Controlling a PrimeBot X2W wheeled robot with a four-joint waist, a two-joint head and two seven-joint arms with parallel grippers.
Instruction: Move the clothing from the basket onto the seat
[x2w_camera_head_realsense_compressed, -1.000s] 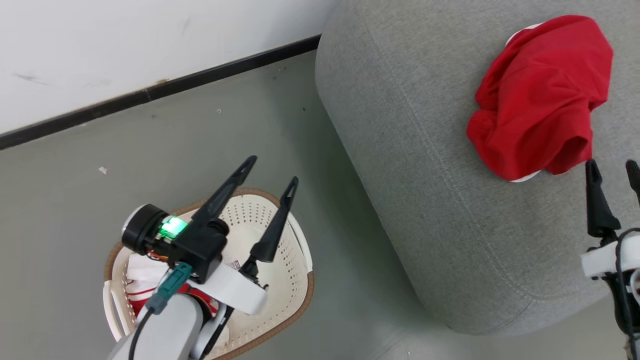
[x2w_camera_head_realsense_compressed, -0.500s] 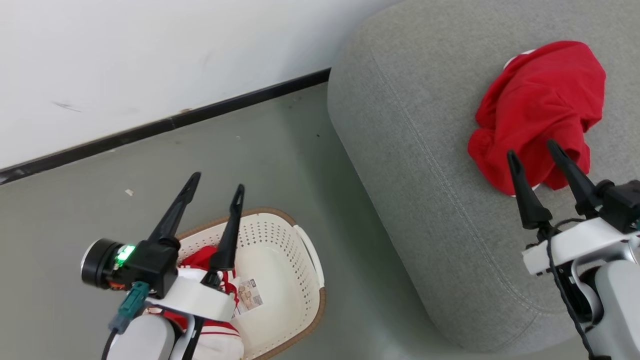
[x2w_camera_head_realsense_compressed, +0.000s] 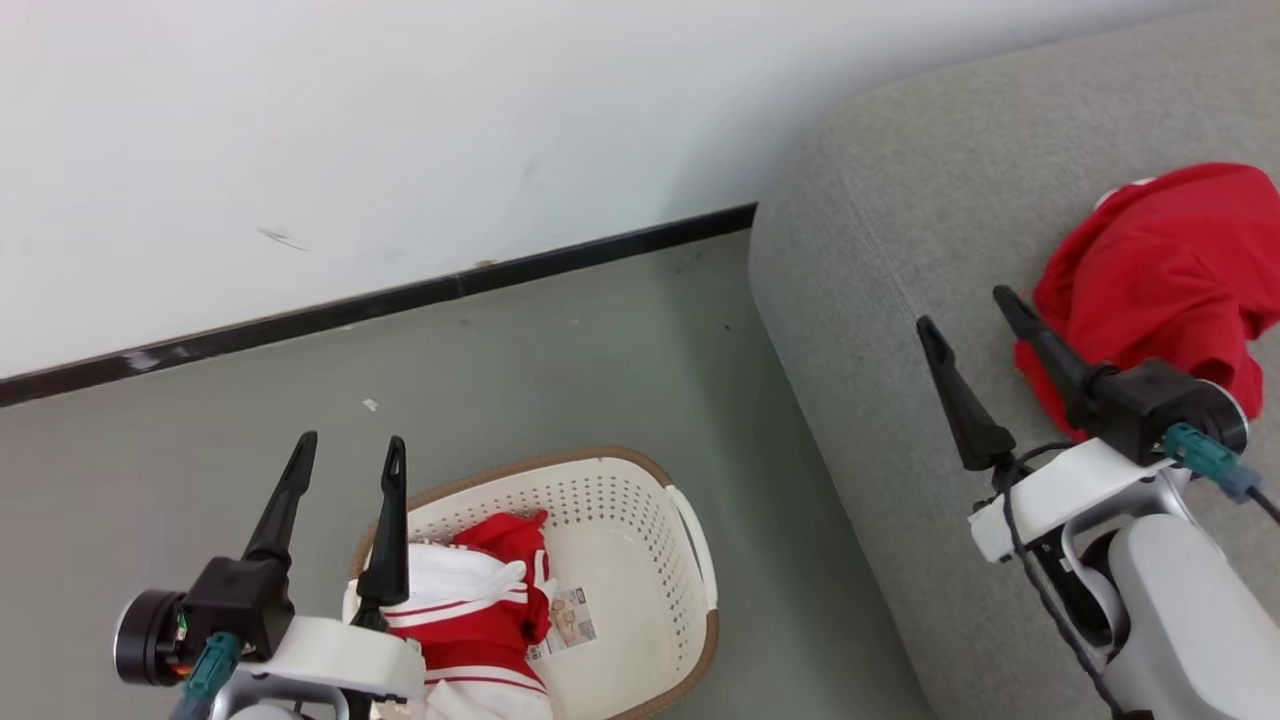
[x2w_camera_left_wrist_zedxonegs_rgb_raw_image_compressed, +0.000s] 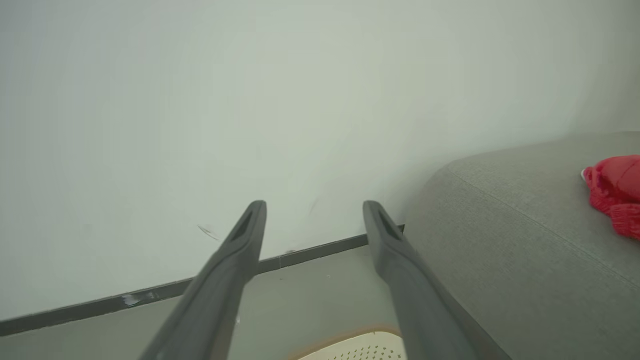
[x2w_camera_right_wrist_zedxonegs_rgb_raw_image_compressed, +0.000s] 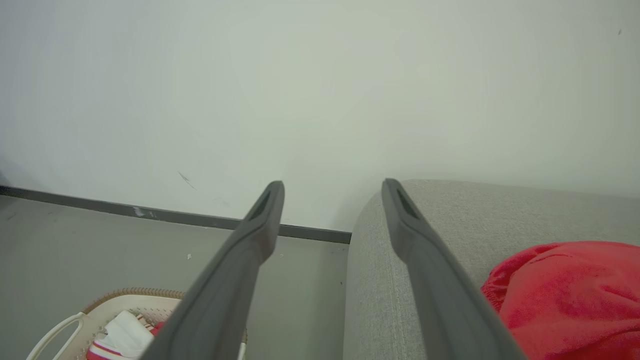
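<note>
The clothing (x2w_camera_head_realsense_compressed: 478, 610) lay in two places: a red-and-white bundle inside the basket (x2w_camera_head_realsense_compressed: 640, 500), against its left side, and a crumpled red piece (x2w_camera_head_realsense_compressed: 1170, 260) on the seat (x2w_camera_head_realsense_compressed: 880, 260). The basket stood on a grey-green floor (x2w_camera_head_realsense_compressed: 550, 380) near the seat's rounded end, apart from it. Behind both ran a white wall (x2w_camera_head_realsense_compressed: 400, 130) with a black skirting (x2w_camera_head_realsense_compressed: 400, 297) along its foot, and a small pale scrap (x2w_camera_head_realsense_compressed: 370, 404) lay on the floor. The left tool (x2w_camera_head_realsense_compressed: 350, 442) hung by the basket's left rim, released, with nothing between its fingers. The right tool (x2w_camera_head_realsense_compressed: 962, 310) hung over the seat just beside the red piece, also released and empty; whether one finger brushed the cloth could not be told. The head view looked into the basket and gave the paper label (x2w_camera_head_realsense_compressed: 565, 622) on its bottom. The left wrist view caught a sliver of the brown rim at its lower edge and the red piece far to its right, while the right wrist view took in a white side handle, the bundle's stripes and the red piece close beside its finger.
</note>
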